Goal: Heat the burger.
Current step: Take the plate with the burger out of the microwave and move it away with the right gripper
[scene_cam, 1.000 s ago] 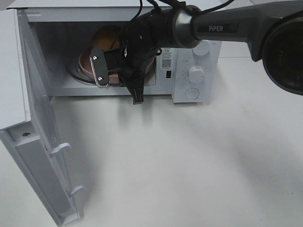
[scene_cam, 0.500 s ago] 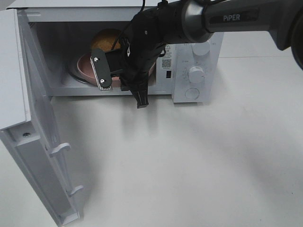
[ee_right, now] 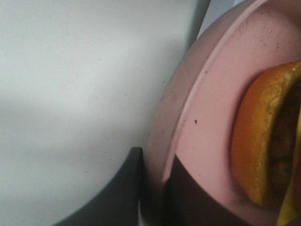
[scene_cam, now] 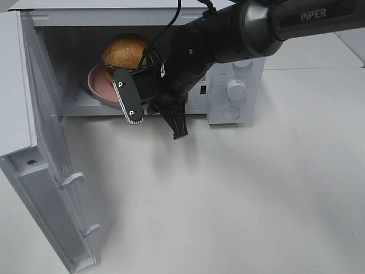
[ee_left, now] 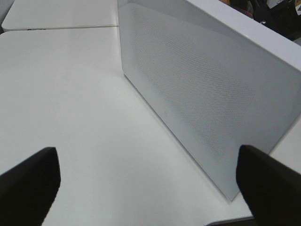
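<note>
Burger on its plate inside the open microwave

The burger sits on the pink plate in the microwave cavity, just behind the right gripper, whose jaws clamp the plate rim. The left gripper hangs wide open beside the door, nearer to it.

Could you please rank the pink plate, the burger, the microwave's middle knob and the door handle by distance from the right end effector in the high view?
From the right end effector:
1. Pink plate, clamped at its rim.
2. Burger, behind, on the plate.
3. Middle knob, to the right.
4. Door handle, lower left on the open door.
</note>
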Motion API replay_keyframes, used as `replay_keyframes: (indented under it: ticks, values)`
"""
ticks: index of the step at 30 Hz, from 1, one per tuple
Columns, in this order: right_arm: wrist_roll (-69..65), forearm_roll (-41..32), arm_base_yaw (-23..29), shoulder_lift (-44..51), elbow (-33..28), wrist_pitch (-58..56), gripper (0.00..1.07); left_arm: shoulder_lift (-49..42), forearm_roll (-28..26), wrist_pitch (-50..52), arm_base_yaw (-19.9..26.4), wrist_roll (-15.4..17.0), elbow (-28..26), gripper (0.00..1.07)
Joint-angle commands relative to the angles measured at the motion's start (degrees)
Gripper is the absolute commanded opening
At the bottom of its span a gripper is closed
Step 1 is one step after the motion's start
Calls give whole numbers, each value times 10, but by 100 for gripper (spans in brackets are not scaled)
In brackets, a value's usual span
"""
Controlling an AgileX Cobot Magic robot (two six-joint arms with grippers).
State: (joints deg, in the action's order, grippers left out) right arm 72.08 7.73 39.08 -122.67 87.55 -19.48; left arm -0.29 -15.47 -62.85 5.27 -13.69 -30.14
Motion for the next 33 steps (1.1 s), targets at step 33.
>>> replay_keyframes:
  ticks: [33]
  values:
    - [40, 3, 6, 214, -301, 186, 0, -11, -1, 6, 1, 3, 1, 94]
